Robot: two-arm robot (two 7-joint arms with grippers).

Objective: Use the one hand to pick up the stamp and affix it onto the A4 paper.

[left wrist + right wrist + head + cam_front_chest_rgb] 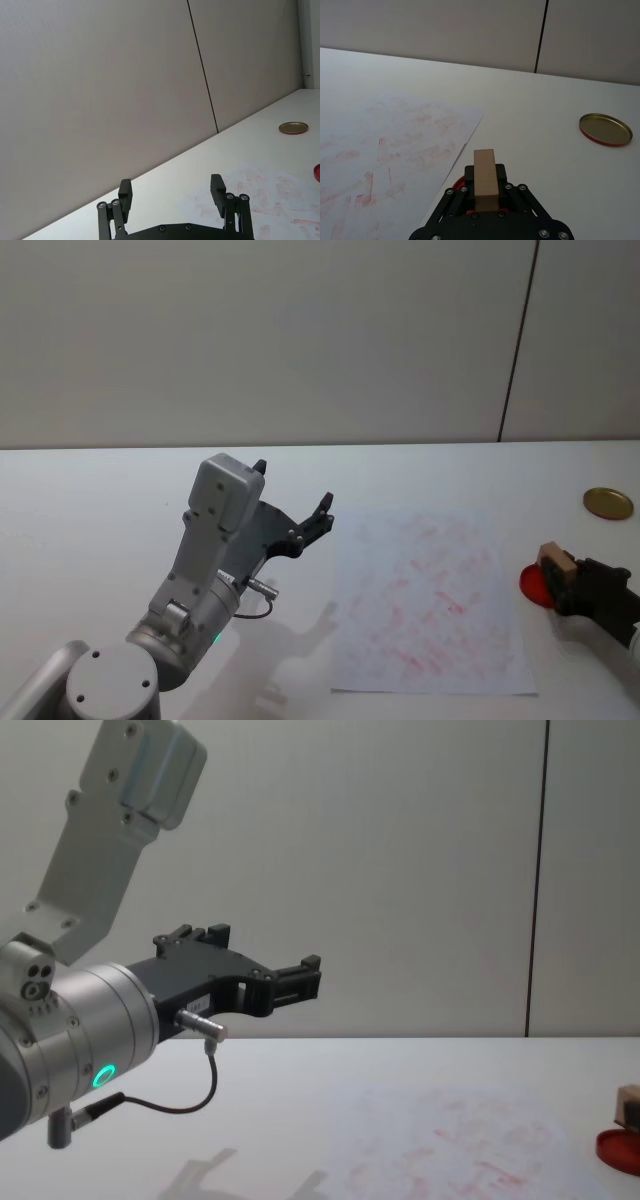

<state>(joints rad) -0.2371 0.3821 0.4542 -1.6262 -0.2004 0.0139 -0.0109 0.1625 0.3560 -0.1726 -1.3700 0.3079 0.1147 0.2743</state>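
Stamp (485, 172) status: held upright in the right pincer (486, 200), directly over the red ink pad (535, 585) near the desk's right edge. Judgement: the block is being inked, or has just been gripped there, before transfer to the paper; contact between stamp face and pad cannot be confirmed, the pincer body covering that junction.

Findings, largest item first.

Desk (100, 500): white, carrying all items.

Left arm: raised above the desk's left half, idle, its pincer (172, 192) spread wide and holding nothing. Judgement: parked clear so the right arm works alone.

Paper (430, 590): lies flat at mid-desk, its right edge just beside the pad, covered in faint red imprints. Judgement: set close to the pad so the inked stamp travels only a short way. Individual imprints are too faint to read.

Right pincer: closed on the stamp's lower sides, leaving the top end exposed. In the head view it is cut off at the right border.

Gold lid (608, 503): lies flat toward the far right corner, well apart from the pad and paper. Judgement: likely the pad's cover, put aside out of the working path.

Pad: partly hidden beneath the pincer, much of its red face showing.
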